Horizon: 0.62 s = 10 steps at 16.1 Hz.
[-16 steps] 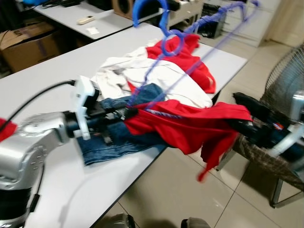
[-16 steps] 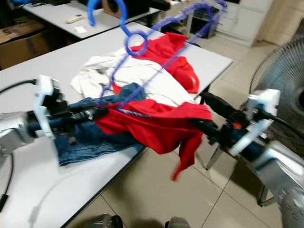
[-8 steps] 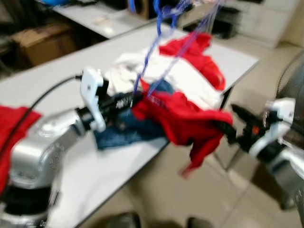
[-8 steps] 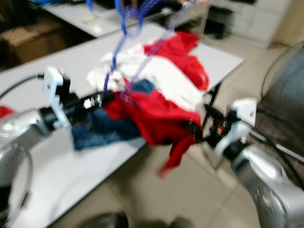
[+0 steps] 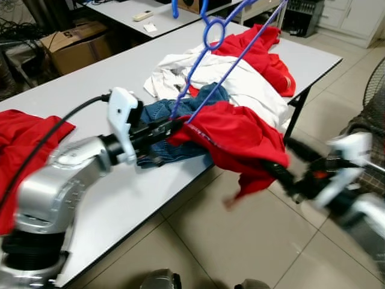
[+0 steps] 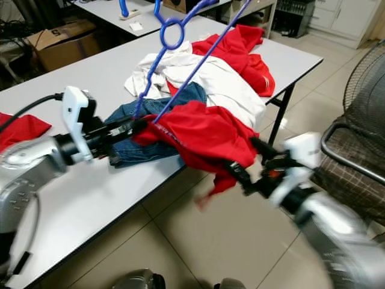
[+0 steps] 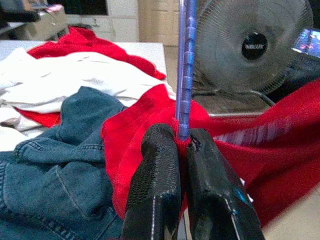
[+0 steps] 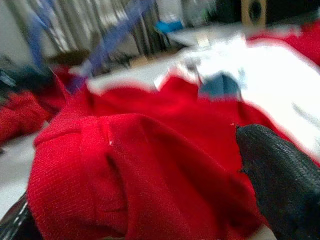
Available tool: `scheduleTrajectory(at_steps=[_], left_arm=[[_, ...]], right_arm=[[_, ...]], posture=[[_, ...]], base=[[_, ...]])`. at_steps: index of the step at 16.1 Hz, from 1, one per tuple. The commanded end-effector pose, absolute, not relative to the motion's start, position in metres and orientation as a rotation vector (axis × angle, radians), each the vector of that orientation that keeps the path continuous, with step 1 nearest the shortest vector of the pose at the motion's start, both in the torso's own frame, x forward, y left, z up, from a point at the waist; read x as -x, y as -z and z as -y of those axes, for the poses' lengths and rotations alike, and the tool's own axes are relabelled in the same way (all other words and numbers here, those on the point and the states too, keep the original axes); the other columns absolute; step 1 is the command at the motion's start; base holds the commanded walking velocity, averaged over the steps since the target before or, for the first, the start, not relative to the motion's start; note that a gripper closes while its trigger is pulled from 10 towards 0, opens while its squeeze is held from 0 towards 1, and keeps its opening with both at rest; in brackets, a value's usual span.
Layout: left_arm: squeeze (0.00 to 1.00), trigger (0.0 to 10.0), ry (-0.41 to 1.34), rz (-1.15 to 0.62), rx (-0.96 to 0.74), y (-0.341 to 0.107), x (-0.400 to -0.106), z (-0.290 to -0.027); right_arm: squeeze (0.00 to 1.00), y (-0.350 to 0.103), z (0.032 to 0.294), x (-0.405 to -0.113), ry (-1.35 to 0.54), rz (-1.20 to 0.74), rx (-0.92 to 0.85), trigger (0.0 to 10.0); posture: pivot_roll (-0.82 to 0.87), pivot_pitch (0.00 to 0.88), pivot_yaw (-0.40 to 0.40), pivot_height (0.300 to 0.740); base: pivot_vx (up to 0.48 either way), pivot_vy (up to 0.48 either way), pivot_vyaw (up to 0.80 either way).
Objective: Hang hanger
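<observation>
**Red garment held at one corner of the hanger, still being put on it**

Landmark: the worktop (image 5: 120, 198). At its left edge lies a spare red cloth (image 5: 24, 132). Over the worktop's near edge the left gripper (image 7: 181, 150) has its fingers pressed together, pinching the lower corner of the blue hanger (image 5: 207, 60) along with a fold of the red garment (image 5: 234, 135). The hanger slants up from that pinch over the middle of the worktop, its hook above the far side. Behind the pinch, on the worktop, sit jeans (image 5: 174, 129), a white shirt (image 5: 240, 84) and another red top (image 5: 264, 57). Past the worktop's right edge, over the floor, the right gripper (image 6: 243, 168) has its fingers spread around the garment's hanging end, with cloth bunched between them.

The step looks like putting the red garment onto the hanger. To do it well, keep the left pinch firm on the hanger so the garment does not slide off, and bring its other end to the hanger's free corner. A fan (image 5: 370, 90) stands off the right end; swing wide of it.
</observation>
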<state>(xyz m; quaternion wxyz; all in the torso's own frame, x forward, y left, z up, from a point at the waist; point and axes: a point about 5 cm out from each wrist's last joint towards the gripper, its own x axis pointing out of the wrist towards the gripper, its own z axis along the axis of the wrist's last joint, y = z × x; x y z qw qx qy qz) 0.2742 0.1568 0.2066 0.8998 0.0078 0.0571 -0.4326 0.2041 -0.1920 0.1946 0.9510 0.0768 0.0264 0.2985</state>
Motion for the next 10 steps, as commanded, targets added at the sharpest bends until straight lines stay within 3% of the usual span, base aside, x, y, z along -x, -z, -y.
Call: scheduleTrajectory(at_steps=[1, 4, 6, 8, 10], left_arm=[[0.0, 0.0, 0.973, -0.127, -0.015, -0.215, -0.27, -0.161], [0.0, 0.0, 1.095, -0.287, -0.03, -0.204, -0.253, -0.164], [0.0, 0.0, 0.951, -0.259, 0.009, -0.186, -0.261, -0.159], [0.0, 0.0, 0.933, -0.271, 0.034, -0.177, -0.251, -0.153], [0.0, 0.0, 0.933, -0.273, 0.037, -0.175, -0.242, -0.154]], right_arm=[[0.0, -0.21, 0.194, -0.195, -0.704, -0.001, -0.178, 10.0], [0.0, -0.22, 0.194, -0.183, -0.82, -0.003, -0.186, 10.0], [0.0, -0.197, 0.185, -0.188, -0.736, -0.084, -0.153, 10.0], [0.0, -0.185, 0.167, -0.196, -0.686, -0.115, -0.221, 10.0], [0.0, -0.168, 0.15, -0.187, -0.796, -0.207, -0.177, 10.0]], posture=[[-0.14, 0.0, 0.098, 0.74], [-0.15, 0.0, 0.102, 0.74], [-0.14, 0.0, 0.086, 0.74], [-0.11, 0.0, 0.044, 0.74], [-0.09, 0.0, 0.023, 0.74]], base=[[0.0, 0.0, 0.0], [0.0, 0.0, 0.0], [0.0, 0.0, 0.0], [0.0, 0.0, 0.0], [0.0, 0.0, 0.23]])
